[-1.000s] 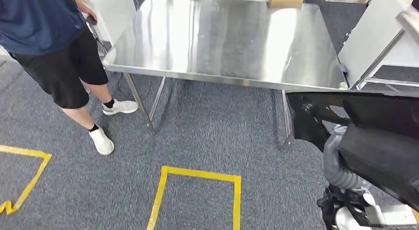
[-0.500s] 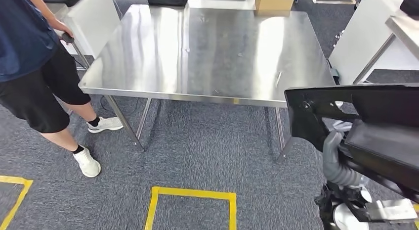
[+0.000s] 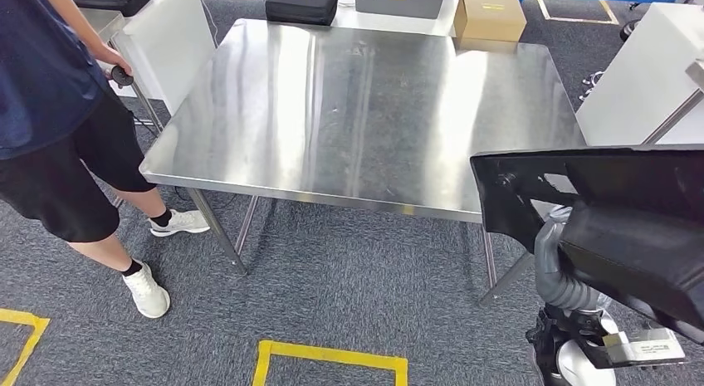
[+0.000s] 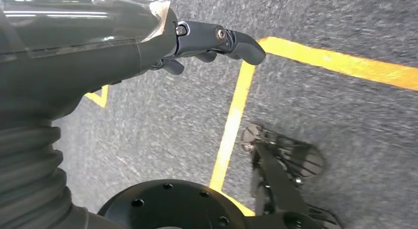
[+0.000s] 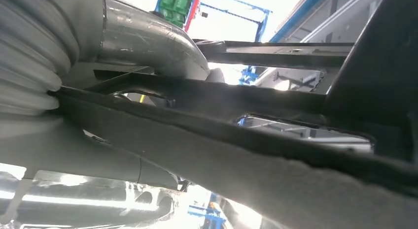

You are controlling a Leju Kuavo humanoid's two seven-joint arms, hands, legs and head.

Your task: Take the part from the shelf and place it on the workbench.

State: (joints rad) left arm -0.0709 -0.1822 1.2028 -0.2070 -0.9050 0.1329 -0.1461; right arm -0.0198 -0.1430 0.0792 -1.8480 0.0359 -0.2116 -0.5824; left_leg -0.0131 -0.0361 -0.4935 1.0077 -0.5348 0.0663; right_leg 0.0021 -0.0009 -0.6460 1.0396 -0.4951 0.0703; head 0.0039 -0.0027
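Observation:
A large black flat part [image 3: 614, 203] sits at the lower right of the head view, carried by my right hand [image 3: 554, 251], whose grey ribbed cover shows beneath it. Close up, the right wrist view has the part's edge [image 5: 256, 155] running across my right hand [image 5: 148, 42]; the fingers are hidden behind it. The steel workbench [image 3: 357, 95] stands ahead with a bare top, and the part hangs off its near right corner, short of the top. My left hand [image 4: 207, 39] hangs over the carpet, its fingers loosely extended, holding nothing.
A person [image 3: 58, 112] stands at the workbench's left end, holding a small black handle. Black cases [image 3: 300, 4] and a cardboard box [image 3: 490, 14] lie beyond the far edge. A white panel [image 3: 639, 79] stands on the right. Yellow tape [image 3: 332, 357] marks the carpet.
The whole view has shifted: the workbench now sits lower and fuller in the picture, with things behind it showing. The part stays in my right hand. The person has stayed in place.

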